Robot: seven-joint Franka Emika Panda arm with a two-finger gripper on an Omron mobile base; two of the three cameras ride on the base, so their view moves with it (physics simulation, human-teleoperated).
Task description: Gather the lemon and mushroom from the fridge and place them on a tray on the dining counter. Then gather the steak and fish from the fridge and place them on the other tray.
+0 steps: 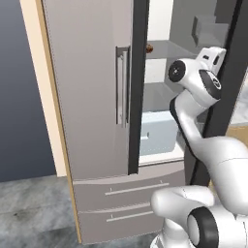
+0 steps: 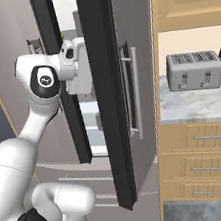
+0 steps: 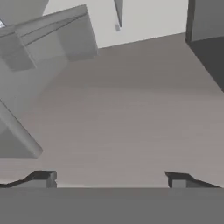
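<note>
**Desk:** What is the arm doing at the fridge?

**Photographer:** The right door stands swung out, edge-on to the right base camera, and the arm is bent through the gap with its hand at the inner side of that door. It has to reach in that way because the left door is shut, so the opening is the only route in.

**Desk:** And the claw?

**Photographer:** In the hand view the gripper has its two tips set wide apart, with the door's bare grey inner panel between them. Nothing is held. I'd judge it is spread ready to take something, not carrying.

**Desk:** Where are the goods?

**Photographer:** From the left base camera a small brown round thing sits at the edge of the upper shelf, just beside the dark door strip. That looks like the mushroom. It lies to the left of the hand and higher up, so my guess is that the wrist would need to shift that way before closing. I can't make out the lemon, steak or fish; a pale bin lower down hides its contents.

**Desk:** Trays?

**Photographer:** Out of frame. To the right there is a counter with a toaster.
</note>
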